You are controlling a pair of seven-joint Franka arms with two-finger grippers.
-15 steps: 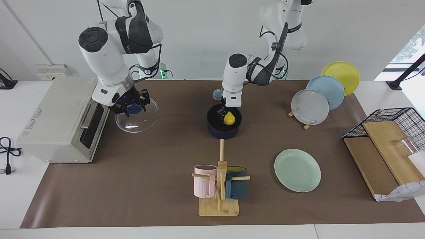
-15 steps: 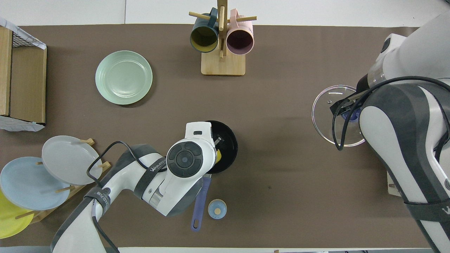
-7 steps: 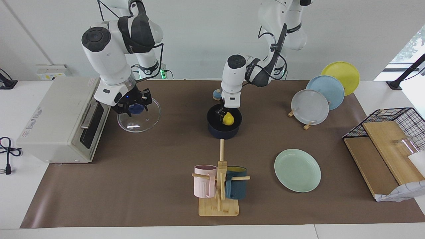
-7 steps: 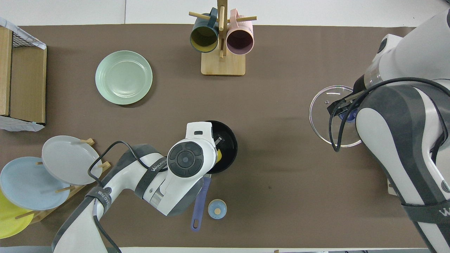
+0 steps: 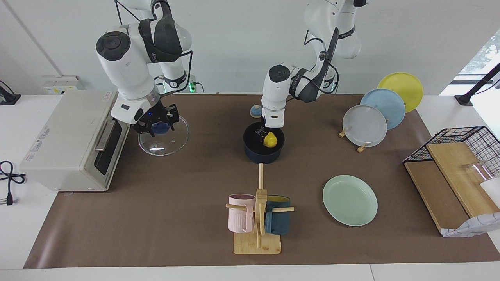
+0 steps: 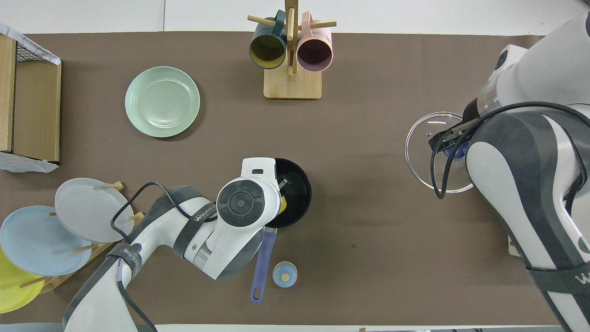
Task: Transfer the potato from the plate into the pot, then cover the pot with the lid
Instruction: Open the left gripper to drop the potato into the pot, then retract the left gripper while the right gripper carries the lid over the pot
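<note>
I take the small dark navy saucepan with the long straight blue handle (image 5: 263, 148) as my landmark; it stands mid-table. The small glossy yellow potato toy (image 5: 269, 139) sits inside this pot, at its black mouth. My left gripper (image 5: 261, 134) reaches down into the pot mouth just beside the potato; I cannot tell whether its fingers grip the toy or stand parted from it. In the overhead view the left arm's wrist covers most of the pot, with only a sliver of yellow showing.

Well away from the pot, toward the right arm's end of the table, the round clear glass lid with the metal rim (image 5: 164, 138) hangs under my right gripper (image 5: 158, 128), which is clenched on the lid's blue knob (image 6: 456, 151). The lid looks lifted above the brown mat, next to the white toaster oven (image 5: 68, 140).

The round pale mint-green plate (image 5: 350, 200) lies bare, farther from the robots than the pot, toward the left arm's end.
</note>
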